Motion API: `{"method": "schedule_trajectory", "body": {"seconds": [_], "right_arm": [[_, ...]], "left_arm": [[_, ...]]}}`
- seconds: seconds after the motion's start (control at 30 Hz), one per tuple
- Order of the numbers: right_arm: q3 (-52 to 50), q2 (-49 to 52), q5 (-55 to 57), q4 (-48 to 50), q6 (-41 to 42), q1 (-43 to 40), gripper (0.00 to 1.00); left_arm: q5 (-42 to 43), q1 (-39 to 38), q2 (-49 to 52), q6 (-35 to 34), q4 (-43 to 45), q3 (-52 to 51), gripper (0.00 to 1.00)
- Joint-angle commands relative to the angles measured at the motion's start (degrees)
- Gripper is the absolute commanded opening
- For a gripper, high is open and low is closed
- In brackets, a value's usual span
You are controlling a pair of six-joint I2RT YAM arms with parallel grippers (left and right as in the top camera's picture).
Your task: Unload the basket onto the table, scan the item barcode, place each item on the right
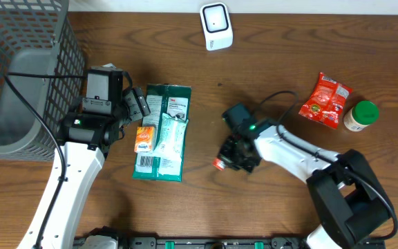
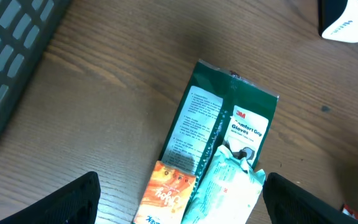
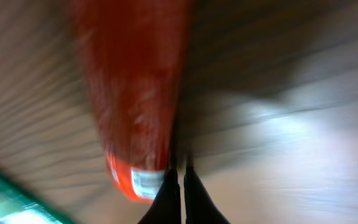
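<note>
Grey plastic lattice forms the basket (image 1: 19,90) at the far left of the tabletop (image 1: 268,62). The frame edge cuts off its left and far sides, and a black cable (image 1: 41,76) runs across it. Its grey floor shows through the open top. At the right edge stands a jar (image 1: 361,115) with a green lid, contents hidden, just beside a red snack bag (image 1: 325,100).

Hard to make out:
- The right wrist view is heavily blurred. The red item (image 3: 135,93) reads only as a long red body with a pale label near its end.
- In the overhead view the right gripper (image 1: 235,155) covers most of that item, and only its orange-red end shows at the gripper's left.
- The left wrist view cuts off the near ends of the orange sachet (image 2: 166,196) and the pale pouch (image 2: 225,186). Both lie on the green glove packet (image 2: 229,124).

Jaws and task item:
- The right gripper's jaws are closed tip to tip, with nothing between them. The red item lies on the tabletop just left of them, near centre.
- The left gripper (image 2: 180,186) hovers over the glove packet with its jaws spread wide, gripping nothing.
- The white scanner (image 1: 216,26) stands at the far edge, well apart from the red item.
</note>
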Motion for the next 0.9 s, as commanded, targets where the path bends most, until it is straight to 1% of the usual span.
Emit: {"method": "schedule_trajectory", "body": {"seconds": [0.0, 0.1, 0.17, 0.23, 0.3, 0.33, 0.37, 0.4, 0.47, 0.5, 0.63, 0.7, 0.73, 0.77, 0.87], "right_arm": [[-1.51, 0.59, -1.46, 5.51, 5.84, 2.91, 0.01], [-1.31, 0.42, -3.06, 7.32, 5.16, 3.13, 0.01], [-0.79, -0.07, -5.62, 7.37, 2.34, 2.25, 0.01], [0.66, -1.33, -7.02, 7.65, -3.89, 0.59, 0.01], [2.21, -2.69, -7.15, 7.54, -11.87, -0.85, 0.01], [3.02, -3.48, -8.02, 7.3, -16.85, -1.57, 0.01], [4.63, -5.18, -9.38, 5.77, -26.75, -3.15, 0.02], [5.29, -6.01, -9.27, 4.63, -30.01, -3.96, 0.03], [5.95, -7.48, -7.74, 3.67, -35.1, -5.95, 0.01], [5.95, -8.11, -5.2, 3.74, -37.0, -7.32, 0.01], [5.77, -7.58, 5.14, 5.05, -38.03, -10.97, 0.01], [5.73, -6.38, 6.32, 6.05, -39.5, -11.89, 0.11], [5.73, -5.64, 6.25, 6.75, -40.19, -12.13, 0.13], [5.73, -4.68, 6.05, 7.48, -40.7, -12.22, 0.15], [5.73, -1.95, 6.1, 9.94, -43.76, -11.91, 0.16]], "left_arm": [[-0.55, 0.24, 0.22, 0.5, 0.0, 0.24, 0.84], [-0.55, 0.24, 0.22, 0.5, 0.0, 0.24, 0.85], [-0.55, 0.24, 0.22, 0.5, 0.0, 0.24, 0.84], [-0.55, 0.24, 0.22, 0.5, 0.0, 0.24, 0.84], [-0.55, 0.24, 0.22, 0.5, 0.0, 0.24, 0.85], [-0.55, 0.24, 0.22, 0.5, 0.02, 0.24, 0.84], [-0.55, 0.24, 0.22, 0.5, 0.0, 0.24, 0.84], [-0.55, 0.24, 0.22, 0.5, 0.0, 0.24, 0.84], [-0.55, 0.24, 0.22, 0.5, 0.0, 0.24, 0.84], [-0.55, 0.24, 0.22, 0.5, 0.0, 0.24, 0.84], [-0.55, 0.24, 0.22, 0.5, 0.0, 0.24, 0.85], [-0.55, 0.24, 0.22, 0.52, 0.0, 0.24, 0.84], [-0.55, 0.24, 0.22, 0.5, 0.0, 0.24, 0.84], [-0.55, 0.24, 0.22, 0.5, 0.0, 0.24, 0.84], [-0.55, 0.24, 0.22, 0.5, 0.0, 0.24, 0.85]]}}
